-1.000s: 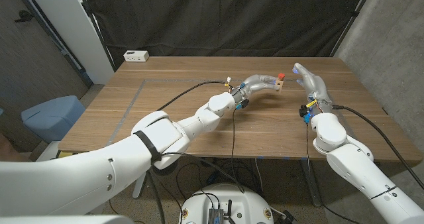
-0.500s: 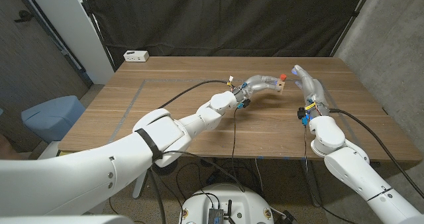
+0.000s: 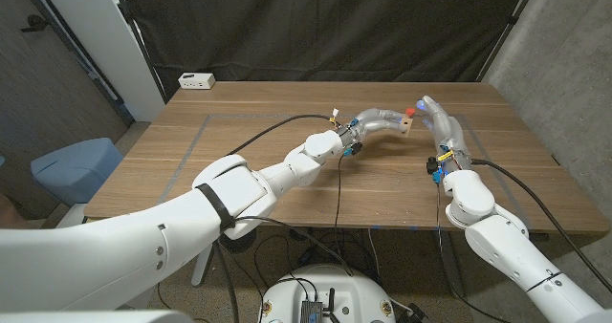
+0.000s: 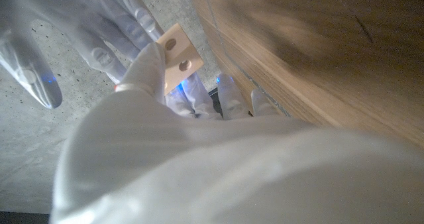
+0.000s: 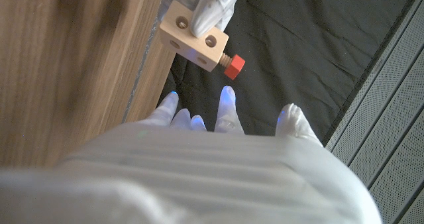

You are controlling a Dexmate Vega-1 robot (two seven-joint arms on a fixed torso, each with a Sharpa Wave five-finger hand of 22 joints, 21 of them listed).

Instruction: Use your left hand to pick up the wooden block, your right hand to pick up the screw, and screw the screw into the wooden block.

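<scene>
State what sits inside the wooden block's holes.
A red-headed screw is threaded into one face of the wooden block; its tip is hidden. Two holes look empty; the left hand covers part.

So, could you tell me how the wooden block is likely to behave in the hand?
The block looks rigid and probably light: the left hand holds it aloft. Its flat faces should resist rolling. The red-headed screw protruding from one side may shift its balance slightly.
</scene>
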